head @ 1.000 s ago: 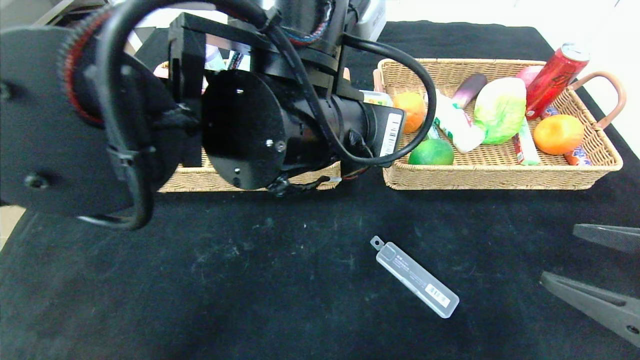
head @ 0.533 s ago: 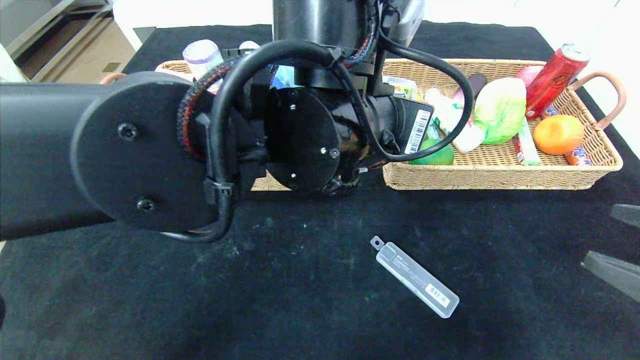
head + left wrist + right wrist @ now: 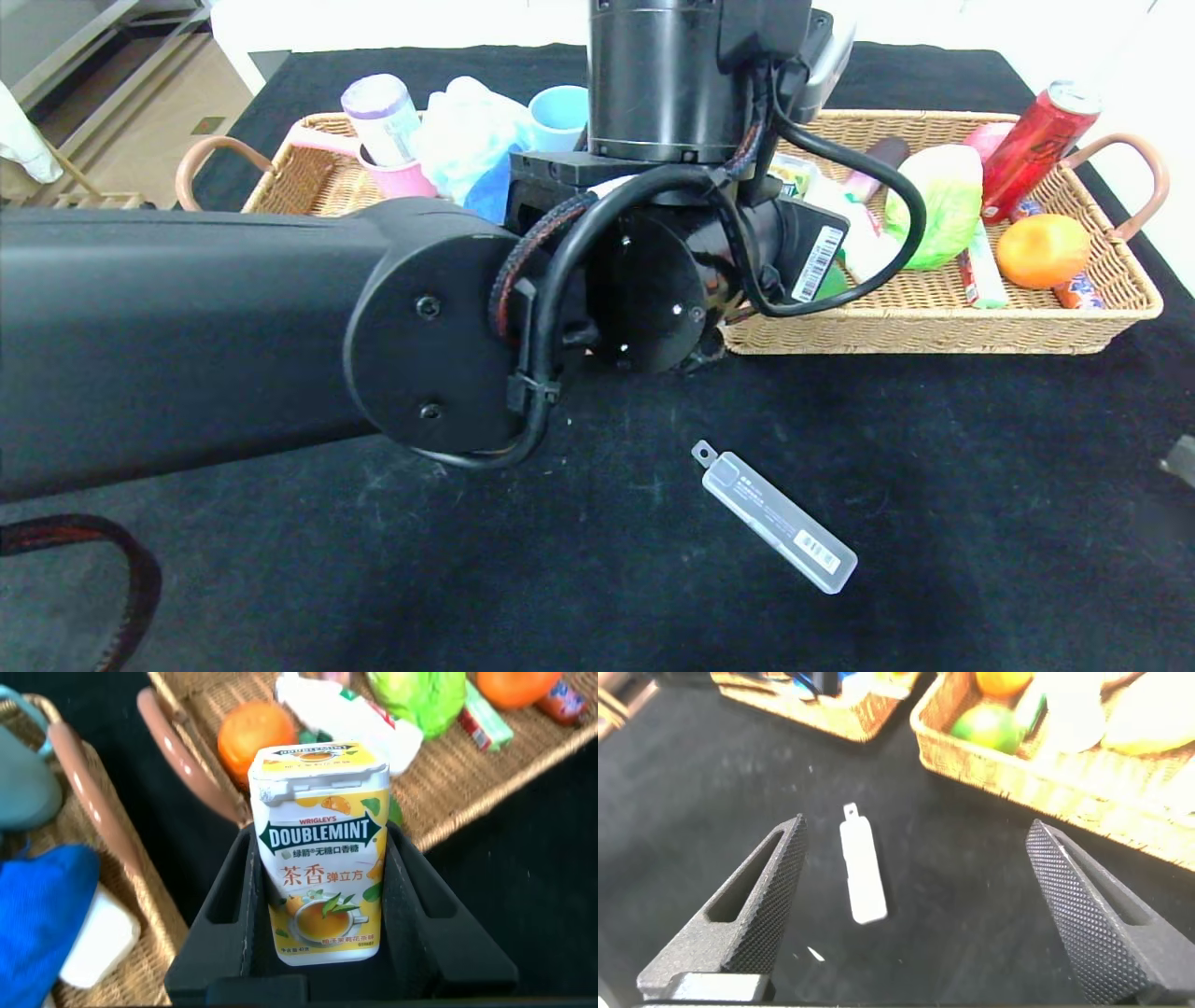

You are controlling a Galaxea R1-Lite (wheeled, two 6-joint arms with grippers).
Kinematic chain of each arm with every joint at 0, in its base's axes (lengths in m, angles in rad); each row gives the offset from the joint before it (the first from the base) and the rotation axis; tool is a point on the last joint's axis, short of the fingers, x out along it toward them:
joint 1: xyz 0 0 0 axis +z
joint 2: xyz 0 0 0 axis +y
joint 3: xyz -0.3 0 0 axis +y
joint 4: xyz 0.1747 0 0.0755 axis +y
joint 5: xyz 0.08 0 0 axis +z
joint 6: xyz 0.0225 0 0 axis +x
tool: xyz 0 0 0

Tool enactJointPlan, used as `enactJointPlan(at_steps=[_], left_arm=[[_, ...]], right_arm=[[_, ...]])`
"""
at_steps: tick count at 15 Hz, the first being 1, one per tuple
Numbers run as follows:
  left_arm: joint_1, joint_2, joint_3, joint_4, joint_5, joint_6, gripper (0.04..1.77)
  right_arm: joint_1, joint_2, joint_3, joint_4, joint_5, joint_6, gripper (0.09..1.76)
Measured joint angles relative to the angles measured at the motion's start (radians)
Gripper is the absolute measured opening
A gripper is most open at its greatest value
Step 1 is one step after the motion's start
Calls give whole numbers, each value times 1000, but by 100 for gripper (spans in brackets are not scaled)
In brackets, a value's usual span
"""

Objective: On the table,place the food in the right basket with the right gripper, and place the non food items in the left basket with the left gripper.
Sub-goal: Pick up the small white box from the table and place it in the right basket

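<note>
My left gripper [image 3: 320, 835] is shut on the small white-yellow carton [image 3: 320, 854]. It holds the carton upright above the left end of the right basket [image 3: 934, 327]. In the head view the arm hides the fingers and only the carton's top [image 3: 794, 173] shows. The cabbage [image 3: 934, 201] and white bottle [image 3: 854, 238] lie in the right basket. The blue towel [image 3: 42, 910] lies in the left basket. The clear plastic case [image 3: 773, 516] lies on the table [image 3: 560, 597]. My right gripper [image 3: 915, 905] is open and empty, above the table with the case [image 3: 861, 873] ahead of it.
The right basket also holds a red can [image 3: 1036, 145], an orange [image 3: 1041, 250], and other snacks. The left basket holds a pink cup [image 3: 397, 177], a blue cup [image 3: 558, 110] and a plastic bag. My left arm blocks much of the head view.
My left arm has swung right with the carton, from over the left basket to the right basket's near end. My right gripper has drawn back almost out of the head view.
</note>
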Motion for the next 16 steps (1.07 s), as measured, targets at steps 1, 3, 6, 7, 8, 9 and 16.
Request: enactJointPlan(at_steps=[1, 3, 6, 7, 8, 9, 16], left_arm=[[1, 20, -30, -11, 0, 11, 78], [5, 66, -83, -27, 3, 57, 78], [11, 132, -133, -131, 10, 136, 78], [13, 152, -141, -140, 10, 144, 78], [14, 167, -151, -143, 10, 146, 78], [16, 179, -157, -144, 9, 146, 78], [27, 202, -161, -160, 3, 153, 78]], right_arm=[[0, -4, -3, 0, 0, 2, 171], [0, -16, -8, 0, 0, 3, 171], [2, -31, -14, 0, 0, 4, 171], [2, -34, -15, 0, 0, 4, 171], [2, -36, -15, 0, 1, 4, 171], [1, -37, -15, 0, 1, 4, 171], [1, -35, -13, 0, 5, 6, 171]])
